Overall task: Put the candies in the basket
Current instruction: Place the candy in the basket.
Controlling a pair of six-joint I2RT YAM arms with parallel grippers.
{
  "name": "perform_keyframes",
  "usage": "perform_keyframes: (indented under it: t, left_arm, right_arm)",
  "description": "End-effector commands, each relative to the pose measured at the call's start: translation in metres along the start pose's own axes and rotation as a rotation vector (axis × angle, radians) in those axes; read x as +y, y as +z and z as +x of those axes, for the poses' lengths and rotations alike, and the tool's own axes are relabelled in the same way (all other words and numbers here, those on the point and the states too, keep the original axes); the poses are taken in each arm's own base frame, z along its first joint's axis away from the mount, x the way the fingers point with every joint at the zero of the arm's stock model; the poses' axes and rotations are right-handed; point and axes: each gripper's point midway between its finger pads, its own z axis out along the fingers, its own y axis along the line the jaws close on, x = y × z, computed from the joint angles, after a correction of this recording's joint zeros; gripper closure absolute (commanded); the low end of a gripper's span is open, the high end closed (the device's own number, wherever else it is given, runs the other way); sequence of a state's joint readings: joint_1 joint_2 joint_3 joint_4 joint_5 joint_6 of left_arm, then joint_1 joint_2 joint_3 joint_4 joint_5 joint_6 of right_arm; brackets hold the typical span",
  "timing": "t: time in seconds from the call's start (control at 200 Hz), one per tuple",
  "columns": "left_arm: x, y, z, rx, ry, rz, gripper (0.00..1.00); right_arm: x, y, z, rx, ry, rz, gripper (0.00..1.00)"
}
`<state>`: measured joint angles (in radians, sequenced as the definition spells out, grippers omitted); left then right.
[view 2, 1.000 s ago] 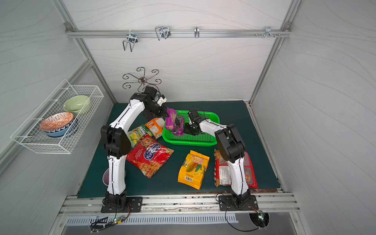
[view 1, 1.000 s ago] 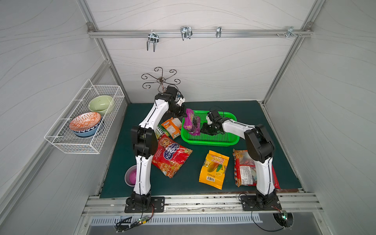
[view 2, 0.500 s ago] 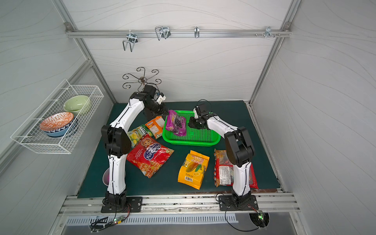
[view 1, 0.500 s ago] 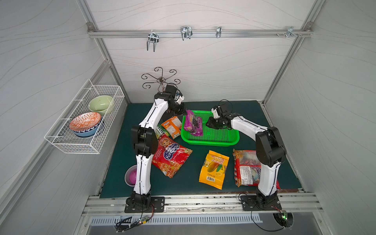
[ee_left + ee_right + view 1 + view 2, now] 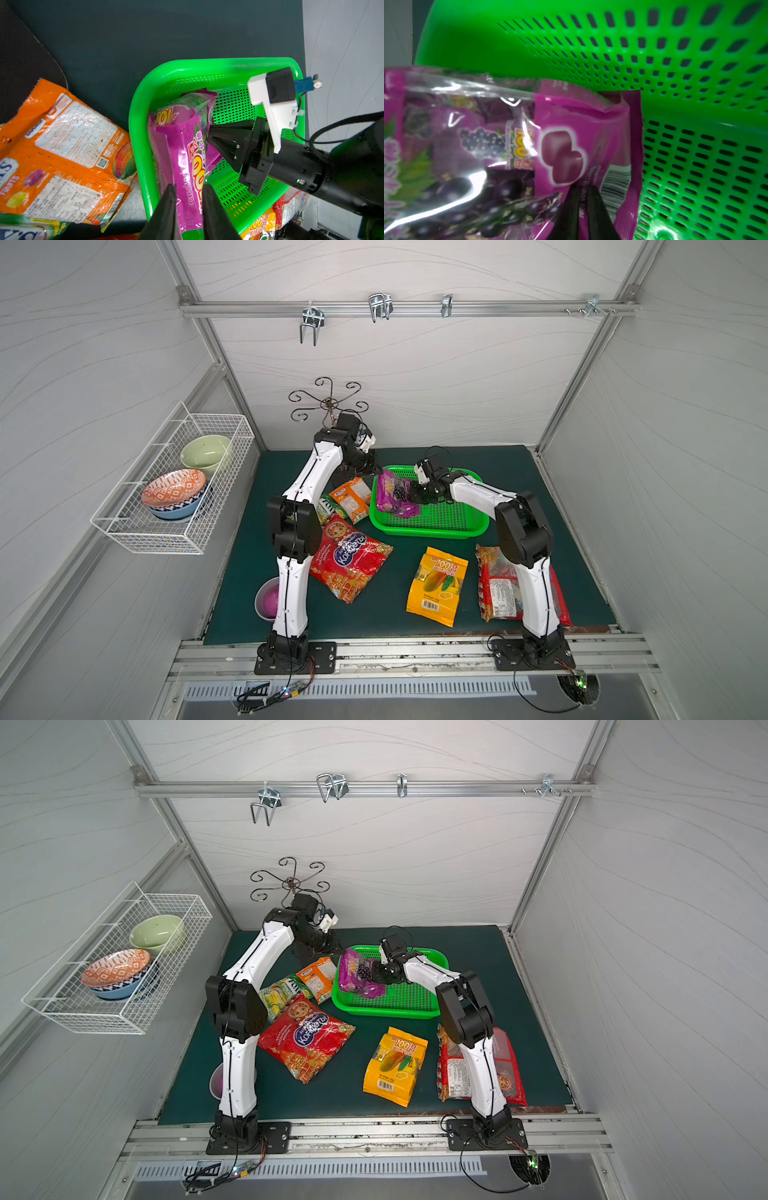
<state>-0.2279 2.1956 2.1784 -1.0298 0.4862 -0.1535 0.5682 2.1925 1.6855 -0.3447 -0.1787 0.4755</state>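
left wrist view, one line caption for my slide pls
Over the green basket, the right gripper pinches the purple grape candy bag; the left gripper stands open astride one end.

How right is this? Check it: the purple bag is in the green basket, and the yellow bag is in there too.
One part is wrong. The purple bag is in the green basket, but the yellow bag is not: both top views show it lying flat on the mat, outside the basket on its near side.
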Motion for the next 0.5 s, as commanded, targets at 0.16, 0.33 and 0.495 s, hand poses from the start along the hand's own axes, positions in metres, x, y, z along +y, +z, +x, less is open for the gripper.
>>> perform_keyframes:
  t: [0.16,0.33,0.495]
  left_arm:
    - [0.006,-0.004,0.022,0.039,-0.03,0.024,0.63]
    - [0.004,0.005,0.025,0.061,-0.014,0.028,0.62]
    - [0.0,0.013,0.025,0.079,0.005,0.036,0.66]
  right_arm:
    - [0.014,0.019,0.021,0.049,-0.01,-0.043,0.87]
    - [0.018,-0.007,0.01,0.002,-0.012,-0.044,0.84]
    - [0.023,-0.032,-0.005,-0.034,-0.007,-0.078,0.84]
